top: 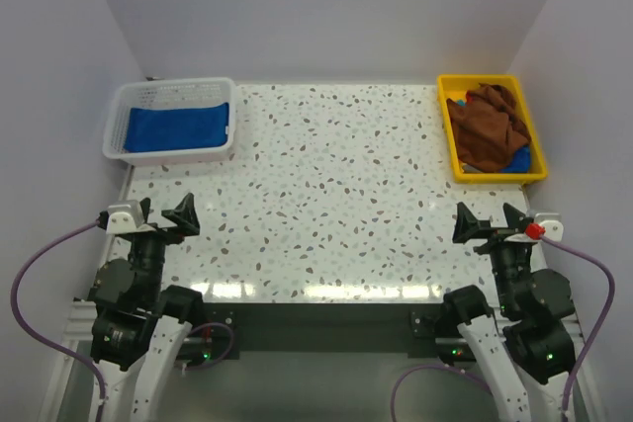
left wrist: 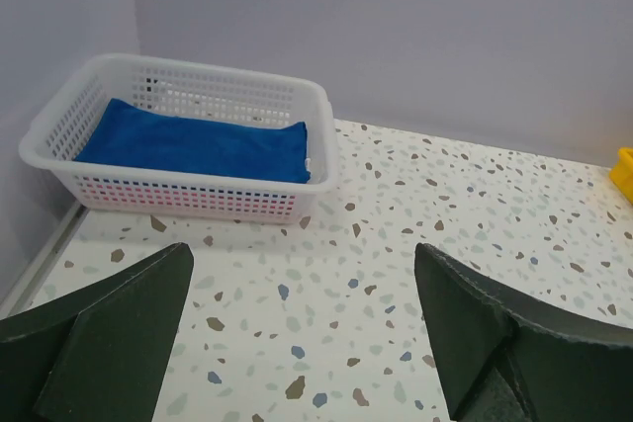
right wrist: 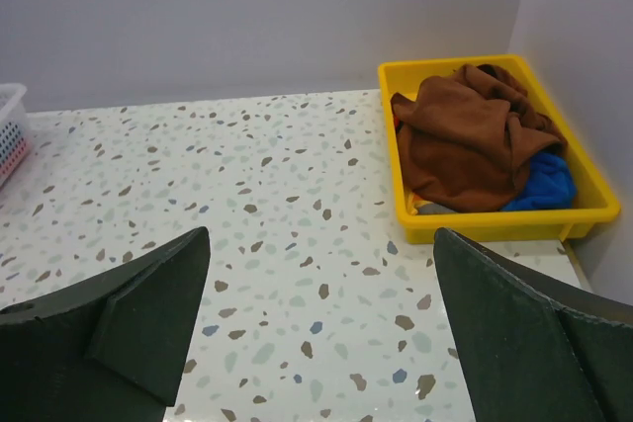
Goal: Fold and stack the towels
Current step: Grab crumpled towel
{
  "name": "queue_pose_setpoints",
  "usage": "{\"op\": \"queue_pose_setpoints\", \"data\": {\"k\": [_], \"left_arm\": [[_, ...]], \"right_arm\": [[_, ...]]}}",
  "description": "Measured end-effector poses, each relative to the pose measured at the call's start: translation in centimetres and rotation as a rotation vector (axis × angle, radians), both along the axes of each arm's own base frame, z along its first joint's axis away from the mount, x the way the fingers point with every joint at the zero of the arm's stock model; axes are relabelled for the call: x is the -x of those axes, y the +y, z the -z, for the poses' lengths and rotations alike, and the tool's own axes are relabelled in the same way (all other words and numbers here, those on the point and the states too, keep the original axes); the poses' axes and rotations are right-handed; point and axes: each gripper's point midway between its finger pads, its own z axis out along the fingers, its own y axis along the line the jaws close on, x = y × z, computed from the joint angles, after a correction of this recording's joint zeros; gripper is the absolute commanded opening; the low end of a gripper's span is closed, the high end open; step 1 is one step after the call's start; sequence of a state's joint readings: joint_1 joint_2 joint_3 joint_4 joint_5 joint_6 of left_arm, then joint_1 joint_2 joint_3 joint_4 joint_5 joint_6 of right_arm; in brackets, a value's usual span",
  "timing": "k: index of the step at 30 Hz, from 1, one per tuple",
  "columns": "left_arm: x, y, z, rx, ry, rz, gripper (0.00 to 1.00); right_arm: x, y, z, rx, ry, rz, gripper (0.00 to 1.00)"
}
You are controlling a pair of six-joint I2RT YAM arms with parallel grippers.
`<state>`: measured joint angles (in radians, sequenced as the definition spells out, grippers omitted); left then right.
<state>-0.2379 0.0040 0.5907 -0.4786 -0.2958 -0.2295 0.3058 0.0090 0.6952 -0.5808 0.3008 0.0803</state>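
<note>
Both idle near the table's (top: 336, 195) near edge: left claw (top: 161, 212) spread wide, nothing in it; right claw (top: 489, 221) the same. Looks like the step is the first pick, and that's the right arm's job. The unfolded towels are ahead of the right claw and a bit to its right, in the yellow tray (top: 447, 135). On top is a crumpled heap of rust-brown towels (top: 487, 126), with a royal blue towel (right wrist: 549, 185) poking out underneath at the side nearest the claw. There's a grey scrap at the near wall; can't tell what it is. I'd come down on a raised fold of the top brown layer only, pinch shallow so the lower cloths don't come along, lift clear of the tray rim, then lay it flat on the bare table between the two claws so the left can take a corner. White lattice basket (top: 119, 111), ahead of the left claw and slightly left, holds one folded blue towel (top: 178, 127) lying flat. That's probably the stack spot.
</note>
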Motion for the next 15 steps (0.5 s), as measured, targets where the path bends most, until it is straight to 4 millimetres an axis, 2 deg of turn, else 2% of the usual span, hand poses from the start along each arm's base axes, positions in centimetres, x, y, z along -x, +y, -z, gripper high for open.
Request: {"op": "queue_pose_setpoints", "data": {"k": [9,12,15], "left_arm": [[0.0,-0.2,-0.2,0.019,-0.010,0.007,1.00],[-0.3,-0.3,-0.6,0.025,-0.016,0.012,1.00],[-2.0,-1.0,-0.5,0.013,0.031,0.024,1.00]], "right_arm": [[-0.4,0.2,0.0,-0.004,0.019,-0.003,0.99],[-2.1,0.9,-0.2,0.015,0.090,-0.012,0.99],[-5.3,2.3,0.0,0.047,0.210,-0.030,0.99]]}}
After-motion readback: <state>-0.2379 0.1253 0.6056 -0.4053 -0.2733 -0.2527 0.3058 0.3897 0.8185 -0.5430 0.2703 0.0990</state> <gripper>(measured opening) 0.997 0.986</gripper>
